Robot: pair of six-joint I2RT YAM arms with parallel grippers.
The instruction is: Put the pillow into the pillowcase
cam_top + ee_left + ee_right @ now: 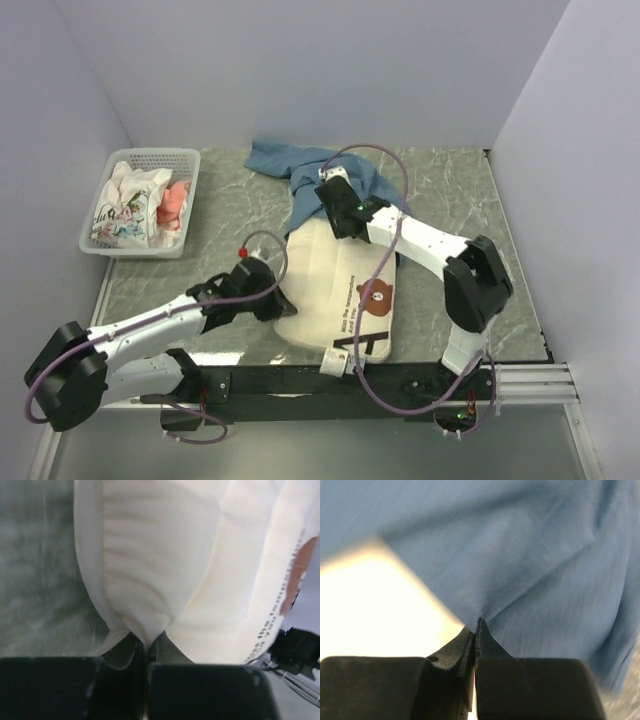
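The cream pillow [335, 285] lies on the table with its bear print [375, 296] facing up, near the front edge. Its far end meets the blue pillowcase [300, 165], which is crumpled at the back centre. My left gripper [272, 298] is shut on the pillow's left edge; in the left wrist view the cream pillow [160, 565] fabric puckers into the left gripper [148, 642]. My right gripper [335, 205] is shut on a fold of the pillowcase [520, 555] next to the pillow's far end [365, 610]; the cloth pinches into the right gripper [479, 625].
A white plastic basket [186, 214] with white and pink patterned cloths [140, 205] stands at the back left. White walls enclose the marble table [470, 200] on three sides. The black front rail [400, 378] runs along the near edge.
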